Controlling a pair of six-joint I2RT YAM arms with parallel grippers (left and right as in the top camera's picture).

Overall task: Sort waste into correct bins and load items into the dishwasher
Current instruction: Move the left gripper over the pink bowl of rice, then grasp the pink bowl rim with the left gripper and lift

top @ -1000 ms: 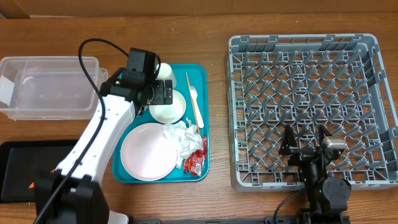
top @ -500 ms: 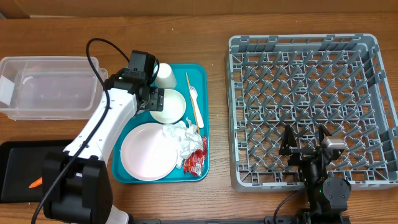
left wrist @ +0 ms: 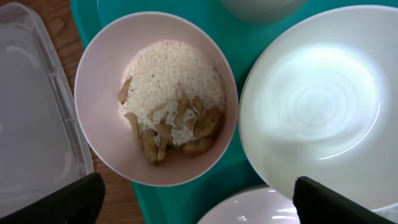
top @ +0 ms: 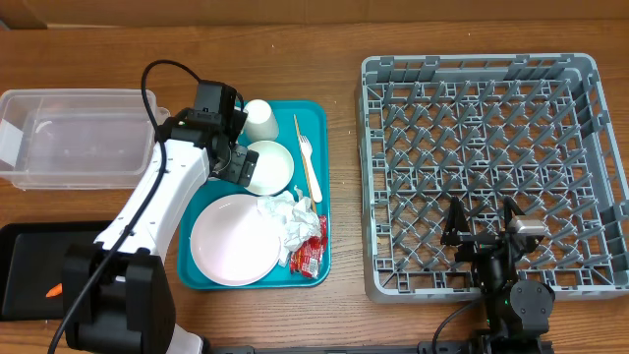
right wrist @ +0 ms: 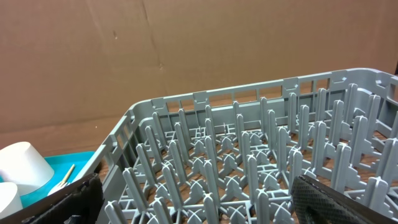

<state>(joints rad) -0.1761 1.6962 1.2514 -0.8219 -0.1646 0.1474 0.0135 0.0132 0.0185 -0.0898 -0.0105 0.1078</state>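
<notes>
My left tool [top: 240, 162] hangs released over the pink bowl [left wrist: 99, 130] of rice [left wrist: 171, 74] on the teal tray [top: 319, 133]. My right tool [top: 482, 224], also released, sits above the grey rack [top: 482, 118]. I cannot read the red wrapper [top: 310, 258].

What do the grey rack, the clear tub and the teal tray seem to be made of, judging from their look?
Grey rack: most likely moulded plastic with a matt finish. It is one even grey, and the thin lattice and pegs look formed in one piece.
Clear tub: probably plastic, glossy. The walls are see-through with soft highlights.
Teal tray: seemingly plastic, smooth with a slight sheen. The colour is even and the raised rim is rounded.
</notes>
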